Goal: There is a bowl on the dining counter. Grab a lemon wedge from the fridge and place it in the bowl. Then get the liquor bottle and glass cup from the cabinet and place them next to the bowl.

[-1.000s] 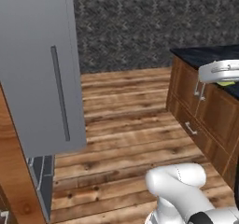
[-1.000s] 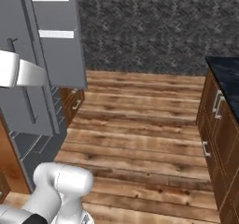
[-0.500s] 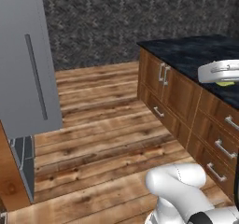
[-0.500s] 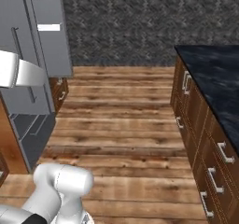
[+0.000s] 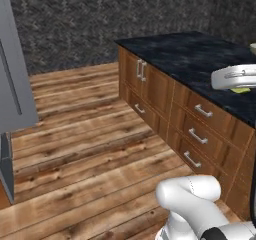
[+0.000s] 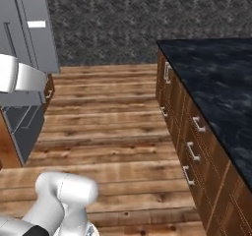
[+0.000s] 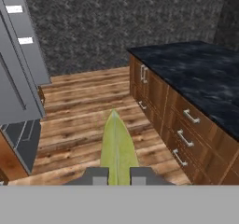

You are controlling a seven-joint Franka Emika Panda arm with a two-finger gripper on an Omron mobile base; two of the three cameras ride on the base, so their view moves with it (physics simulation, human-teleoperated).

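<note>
The claw (image 7: 116, 175) was clamped on the lemon wedge (image 7: 116, 146), which stuck up between the two dark fingertips (image 7: 96, 175) as a pale yellow-green sliver, pointed end away from the hand. That was in the hand view, where the wedge hung over the wooden floor (image 7: 84, 111), with the dining counter (image 7: 205, 78) off to its right and the fridge (image 7: 18, 64) to its left.

From the left base view, the counter (image 5: 190, 59) ran along the right side, black marbled top over brown drawer fronts with silver handles. A bit of yellow-green peeked out just under the white arm segment above the counter's near end, probably the wedge, but too small to be sure. A pale sliver at the far right edge over the counter top could've been the bowl's rim, can't tell.

The fridge door (image 5: 12, 74) stood on the opposite side of the floor from the counter, grey with a long bar handle. In the right base view, the fridge (image 6: 29, 38) was open, white door bins showing, well apart from the counter (image 6: 216, 82) across the planks.
</note>
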